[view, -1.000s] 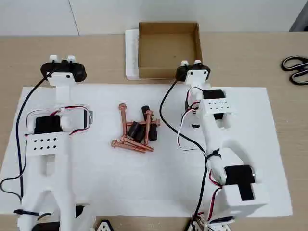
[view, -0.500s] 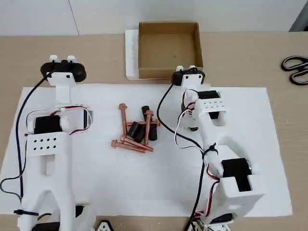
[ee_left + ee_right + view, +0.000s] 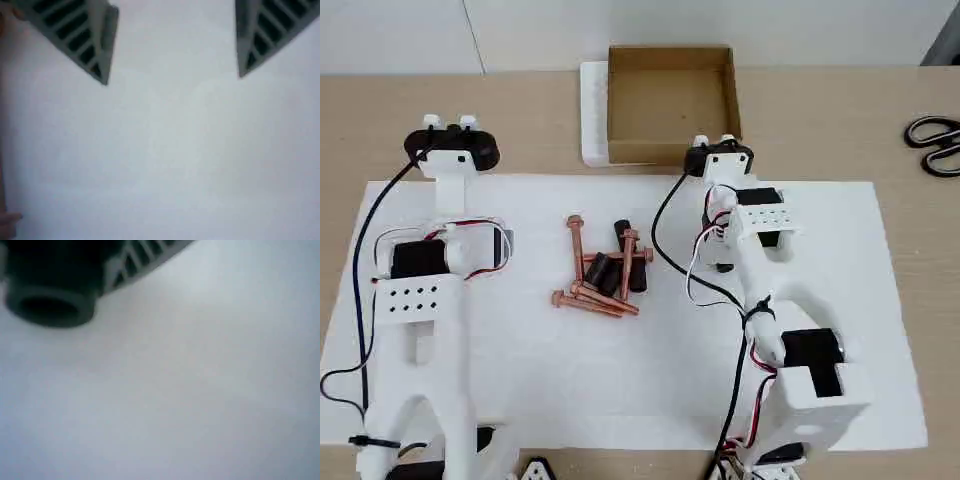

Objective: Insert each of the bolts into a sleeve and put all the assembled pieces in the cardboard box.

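Left tool [image 3: 172, 77]: jaws set wide apart, nothing between them; poised over the white sheet [image 3: 820, 300] at the upper left of the high view.
Right tool [image 3: 713, 145]: by the look of it clamped on a black sleeve [image 3: 50, 302], open bore seen end-on beside one ribbed jaw; placed just below the lower right corner of the cardboard box [image 3: 732, 90], upper centre of the high view.
Bolts [image 3: 576, 245]: copper-coloured, heaped on the sheet mid-frame between the two arms, tangled with the loose sleeves [image 3: 600, 272].
Box contents: no assembled piece inside yet.
Direction from the tools: heap down and to the right of the left tool, down and to the left of the right tool; well apart from both.
Long axes: leftmost bolt runs up-down in the frame, head uppermost; lowest bolts lie nearly left-right, slanting down toward the right, heads at the left end.
Nearer arm: roughly even; only the left tool is free, so probably the one to fetch a bolt.
Likely target: the upright leftmost bolt, lying clear of the tangle on its left side.
Grip needed: jaws closing across the shank, left-right in the frame.
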